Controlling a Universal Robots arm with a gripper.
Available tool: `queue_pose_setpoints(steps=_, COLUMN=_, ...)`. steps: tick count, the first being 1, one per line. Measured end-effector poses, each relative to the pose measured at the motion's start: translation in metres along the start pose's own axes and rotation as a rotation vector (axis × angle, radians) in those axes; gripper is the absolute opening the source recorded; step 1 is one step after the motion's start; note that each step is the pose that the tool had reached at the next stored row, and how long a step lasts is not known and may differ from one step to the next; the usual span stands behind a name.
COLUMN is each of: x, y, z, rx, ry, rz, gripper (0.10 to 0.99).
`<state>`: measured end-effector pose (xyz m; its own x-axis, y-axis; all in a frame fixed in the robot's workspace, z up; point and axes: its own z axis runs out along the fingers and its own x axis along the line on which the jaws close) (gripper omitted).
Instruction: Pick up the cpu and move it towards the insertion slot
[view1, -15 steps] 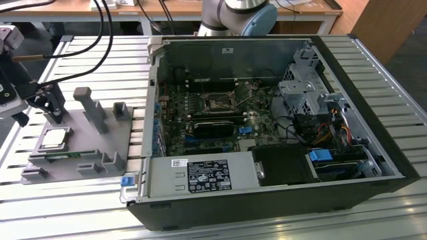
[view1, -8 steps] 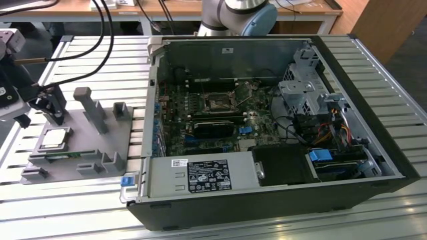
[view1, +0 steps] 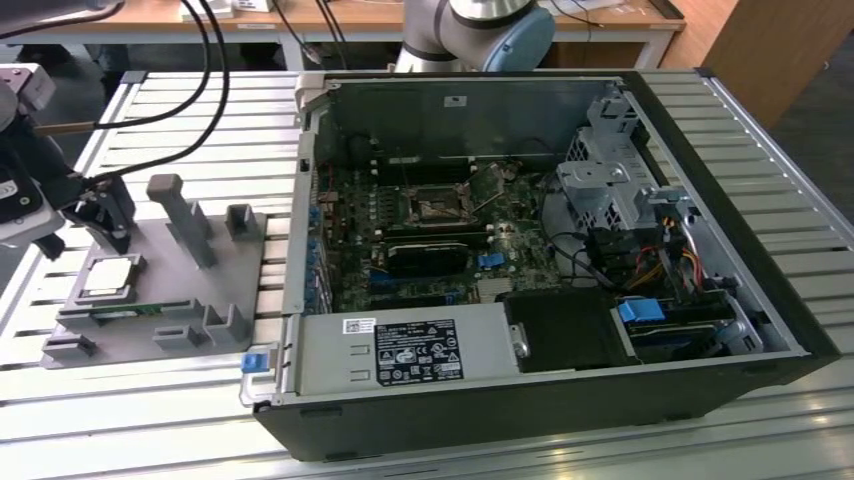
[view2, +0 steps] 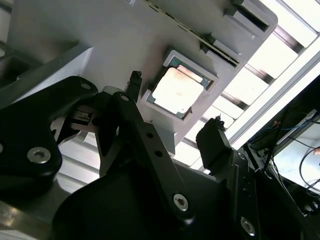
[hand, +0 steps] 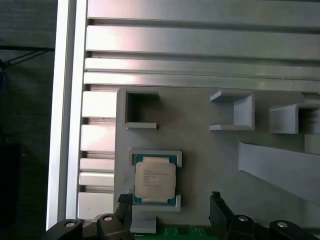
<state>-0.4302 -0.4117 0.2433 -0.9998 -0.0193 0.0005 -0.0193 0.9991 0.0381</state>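
Pickup stage: the released end effector (hand: 170, 202) hovers above the cpu (hand: 155, 181), seated in a grey tray (hand: 200, 150) recess, well apart from the insertion slot (view1: 435, 208); grasping likely demands fingers (hand: 124, 202) straddling its edges.

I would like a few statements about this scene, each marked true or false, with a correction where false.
1. The cpu lies in a recess of the grey tray. True.
2. The gripper is shut on the cpu. False: it is open, above the cpu.
3. The insertion slot is inside the open computer case. True.
4. The cpu sits in the insertion slot. False: it is in the tray, outside the case.
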Motion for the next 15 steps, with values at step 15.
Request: queue_pose_setpoints(steps=15, x=0.0, y=-0.0007, z=0.0163, rx=0.0, ry=-0.0001, rz=0.0, gripper=0.718)
